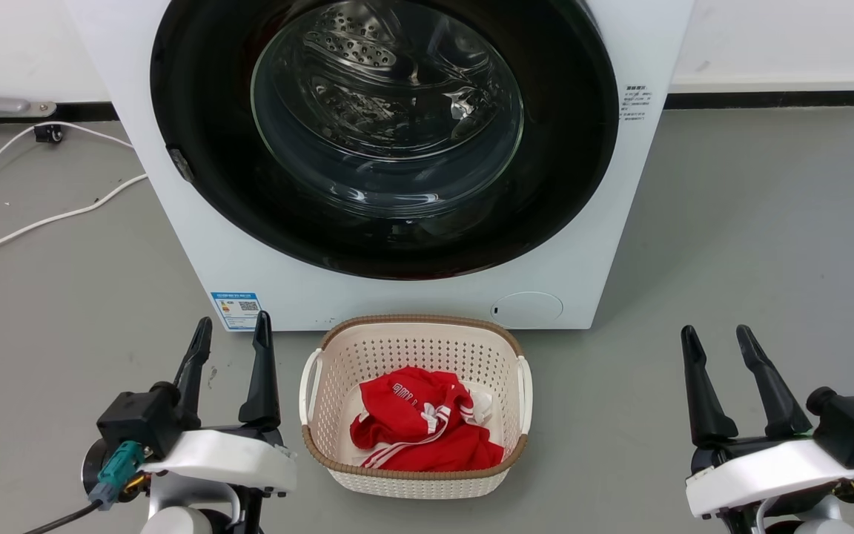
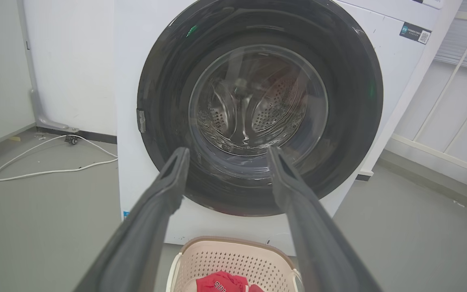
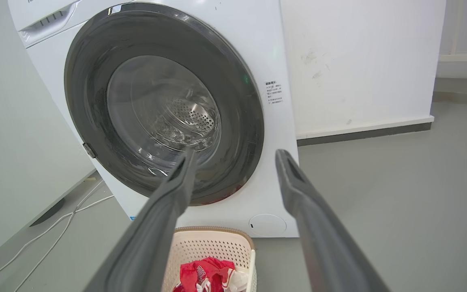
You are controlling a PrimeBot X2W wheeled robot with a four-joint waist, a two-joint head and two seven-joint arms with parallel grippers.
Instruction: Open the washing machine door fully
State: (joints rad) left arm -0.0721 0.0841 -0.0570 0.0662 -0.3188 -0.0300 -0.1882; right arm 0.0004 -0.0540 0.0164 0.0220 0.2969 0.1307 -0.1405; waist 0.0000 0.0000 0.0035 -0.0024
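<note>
Facing shut washing machine door (image 1: 386, 126), nothing gripped yet
Set flush in face of washing machine (image 1: 175, 245), ahead of & above both grippers, well apart from them. Holding nothing in left gripper (image 1: 233, 320) or right gripper (image 1: 716, 330): both spread wide, low by floor, either side of basket (image 1: 416, 324). Small tab (image 1: 180, 165) on door's left rim, prob. the pull edge w/ hinge opp., so closer to left gripper; calls for reach up-fwd to that rim, then swing out rightward

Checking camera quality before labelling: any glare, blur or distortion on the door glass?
Head view: sharp, streaky glare on the washing machine door. Left wrist view: glass hazy, wide-angle skews the washing machine. Right wrist view: door looks oval, milder reflections.
</note>
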